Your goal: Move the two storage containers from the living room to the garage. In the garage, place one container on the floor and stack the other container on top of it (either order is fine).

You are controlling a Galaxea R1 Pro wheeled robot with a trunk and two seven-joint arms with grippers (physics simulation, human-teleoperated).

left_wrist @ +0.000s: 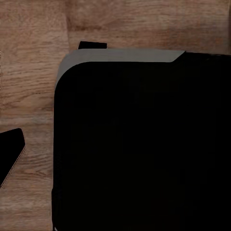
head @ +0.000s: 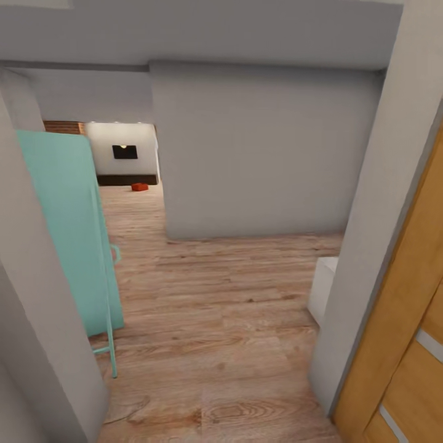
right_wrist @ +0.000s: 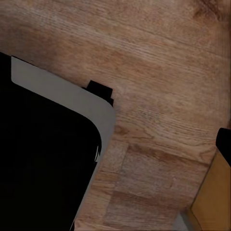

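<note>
One orange-red storage container point(head: 139, 186) lies on the light wood floor of the living room point(head: 126, 161), small and far down the hallway, in front of a dark bench point(head: 126, 179). The garage is out of view. In the left wrist view a black fingertip point(left_wrist: 9, 155) sticks in at the edge over wood planks, beside my black, grey-rimmed base point(left_wrist: 144, 144). In the right wrist view another black fingertip point(right_wrist: 224, 144) shows at the edge, with the base point(right_wrist: 43, 159) opposite. Neither jaw gap is visible.
I stand in a narrow wood-floored hallway. A teal panel on thin legs point(head: 71, 234) leans at the left beside a grey wall. A grey wall block point(head: 264, 154) stands ahead; the passage runs left of it. At the right are a wooden door point(head: 406, 332) and a white box point(head: 323, 288).
</note>
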